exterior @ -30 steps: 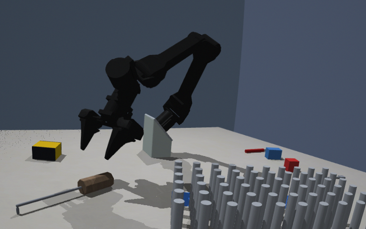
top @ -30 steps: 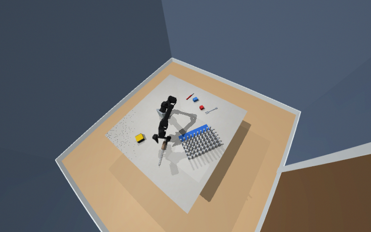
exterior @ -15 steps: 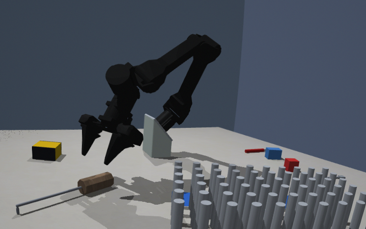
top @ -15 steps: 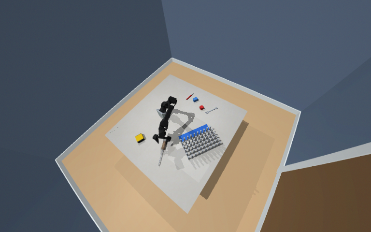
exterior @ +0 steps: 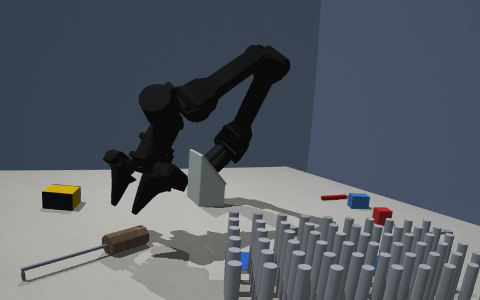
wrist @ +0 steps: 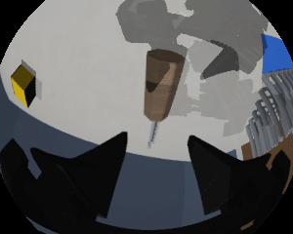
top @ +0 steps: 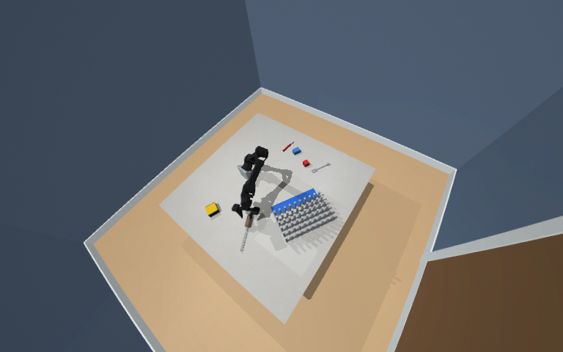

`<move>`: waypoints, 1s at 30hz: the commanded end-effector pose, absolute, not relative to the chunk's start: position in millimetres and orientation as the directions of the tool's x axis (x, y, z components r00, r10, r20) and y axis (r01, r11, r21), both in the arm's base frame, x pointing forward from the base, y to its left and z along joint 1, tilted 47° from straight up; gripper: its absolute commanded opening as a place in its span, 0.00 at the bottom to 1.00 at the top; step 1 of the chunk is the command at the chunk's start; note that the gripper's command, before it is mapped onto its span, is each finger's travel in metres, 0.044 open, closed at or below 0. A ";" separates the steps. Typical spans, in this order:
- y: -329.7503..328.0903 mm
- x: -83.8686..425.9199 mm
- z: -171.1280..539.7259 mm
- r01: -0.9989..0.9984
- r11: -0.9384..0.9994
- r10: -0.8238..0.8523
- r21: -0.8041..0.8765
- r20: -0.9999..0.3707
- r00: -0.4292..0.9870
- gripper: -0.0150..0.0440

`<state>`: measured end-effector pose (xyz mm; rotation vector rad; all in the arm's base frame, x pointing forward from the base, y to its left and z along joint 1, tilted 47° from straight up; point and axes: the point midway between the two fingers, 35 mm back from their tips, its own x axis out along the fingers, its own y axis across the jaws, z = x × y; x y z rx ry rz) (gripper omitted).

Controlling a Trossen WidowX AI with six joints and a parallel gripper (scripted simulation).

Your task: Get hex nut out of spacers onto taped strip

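A hook tool with a wooden handle lies on the table beside the spacer field. Its thin metal shaft ends in a small bent tip. My gripper is open and empty, with its fingertips above the table near the handle, not touching it. The metal spacers stand upright in rows. The blue taped strip runs along their front edge. The nut cannot be made out in any view.
A yellow and black block stands on the far side of the gripper from the spacers. A blue block, a red block, a red-handled tool and a grey forked tool lie beyond the strip.
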<state>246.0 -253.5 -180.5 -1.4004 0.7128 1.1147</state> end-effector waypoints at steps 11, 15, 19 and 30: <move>-243.3 250.2 -191.8 -0.907 -0.154 0.180 -0.392 -0.914 0.364 0.73; -238.8 252.0 -196.4 -0.907 -0.155 0.181 -0.392 -0.914 0.364 0.73; -234.3 253.5 -200.9 -0.906 -0.156 0.181 -0.393 -0.913 0.364 0.73; -221.7 257.1 -213.1 -0.906 -0.157 0.182 -0.394 -0.913 0.365 0.73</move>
